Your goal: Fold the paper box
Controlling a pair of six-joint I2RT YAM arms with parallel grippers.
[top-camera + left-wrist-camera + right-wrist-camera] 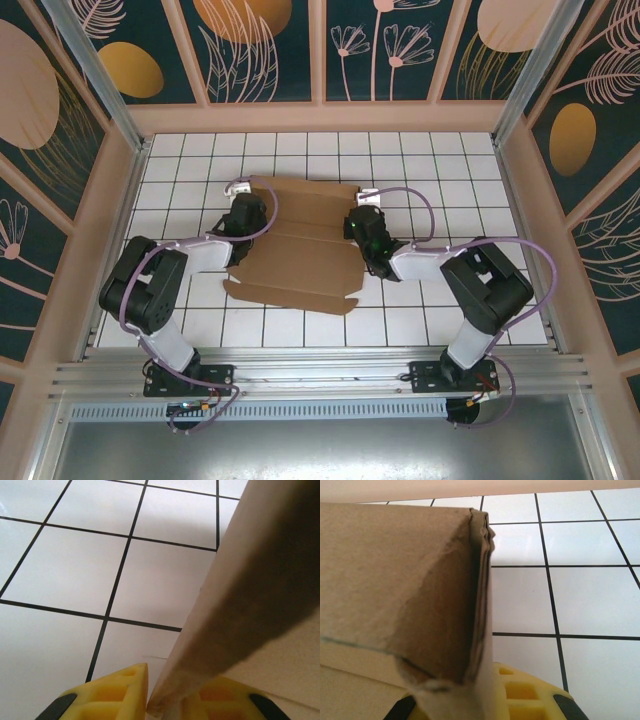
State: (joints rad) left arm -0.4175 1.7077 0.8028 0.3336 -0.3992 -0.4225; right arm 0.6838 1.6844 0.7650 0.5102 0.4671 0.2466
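The paper box [300, 245] is a brown cardboard sheet with flaps, lying partly folded on the white tiled table between the two arms. My left gripper [246, 216] is at its left end. In the left wrist view the yellow fingers [117, 695] are part open around an upright cardboard side flap [240, 595]. My right gripper [366, 228] is at the box's right end. In the right wrist view a standing folded flap [420, 590] sits between its jaws and hides the left finger, so one yellow finger [530, 695] shows beside the flap.
The white tiled table [480, 160] is walled by a pink frame with patterned panels [320, 115]. Bare tiles lie all round the box. An aluminium rail [320, 375] carrying both arm bases runs along the near edge.
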